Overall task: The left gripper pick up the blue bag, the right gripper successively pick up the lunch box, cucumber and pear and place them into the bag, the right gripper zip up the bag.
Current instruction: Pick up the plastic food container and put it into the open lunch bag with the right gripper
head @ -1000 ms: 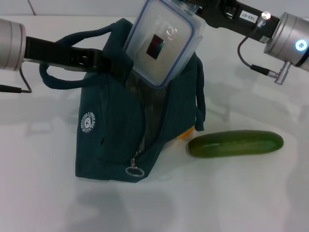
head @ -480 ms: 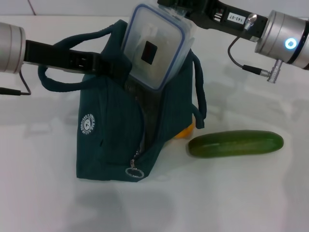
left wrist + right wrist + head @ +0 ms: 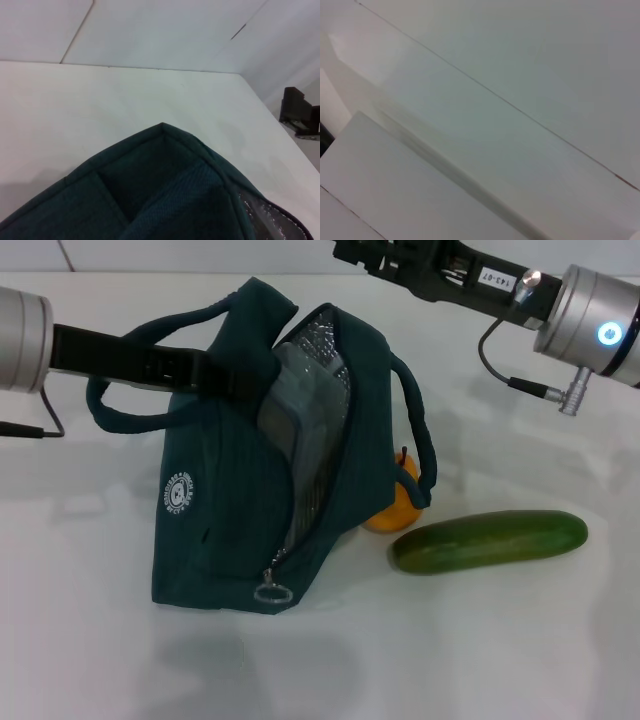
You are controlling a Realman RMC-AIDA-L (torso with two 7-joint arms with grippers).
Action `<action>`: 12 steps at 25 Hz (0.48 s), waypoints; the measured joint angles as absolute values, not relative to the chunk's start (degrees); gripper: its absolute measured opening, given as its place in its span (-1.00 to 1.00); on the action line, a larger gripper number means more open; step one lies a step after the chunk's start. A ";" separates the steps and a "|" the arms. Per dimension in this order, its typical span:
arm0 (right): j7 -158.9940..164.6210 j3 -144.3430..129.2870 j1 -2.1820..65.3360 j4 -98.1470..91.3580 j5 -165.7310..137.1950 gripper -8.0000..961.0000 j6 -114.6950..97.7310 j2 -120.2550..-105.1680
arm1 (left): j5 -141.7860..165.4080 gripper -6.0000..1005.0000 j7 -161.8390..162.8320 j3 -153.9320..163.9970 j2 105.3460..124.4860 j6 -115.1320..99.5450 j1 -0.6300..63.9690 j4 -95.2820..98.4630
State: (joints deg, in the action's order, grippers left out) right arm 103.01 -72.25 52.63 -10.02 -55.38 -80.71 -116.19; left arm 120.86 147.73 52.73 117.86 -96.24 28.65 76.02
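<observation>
Left pincer reaches in from the left side and holds the bag by its upper edge, beside the near handle; its fingers are sunk in the fabric there, clamped on it. The bag stands on the white counter, leaning a little, its mouth gaping toward the right and showing the silver lining. Inside the mouth lies the lunch box, a pale clear shape pressed against the lining, only partly seen. A white round logo sits on the bag's left face, and the zipper's ring pull hangs at the near lower corner. The far handle droops down the bag's right side. Right pincer is high at the far edge of the head view, above and beyond the bag, apart from it; whether it is wide or narrow I cannot tell, as it is cut off by the picture's edge. The pear rests on the counter just right of the bag, partly tucked behind the bag's edge. The cucumber lies lengthwise near the pear, to its right and nearer. The left wrist view shows a corner of the bag close up, with a strip of lining at one edge.
</observation>
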 joint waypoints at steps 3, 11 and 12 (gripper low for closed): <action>102.87 -72.25 50.82 -12.14 -55.35 -0.15 -80.85 -116.19 | 120.86 -0.90 147.49 52.73 117.93 -96.23 28.57 76.03; 97.88 -71.67 40.16 -22.41 -55.81 0.35 -79.77 -114.24 | 120.84 -0.90 146.53 51.92 117.84 -96.02 27.98 75.19; 96.66 -71.70 39.18 -22.86 -55.85 0.39 -79.80 -113.52 | 120.85 -0.90 146.22 51.19 117.89 -96.00 27.92 74.82</action>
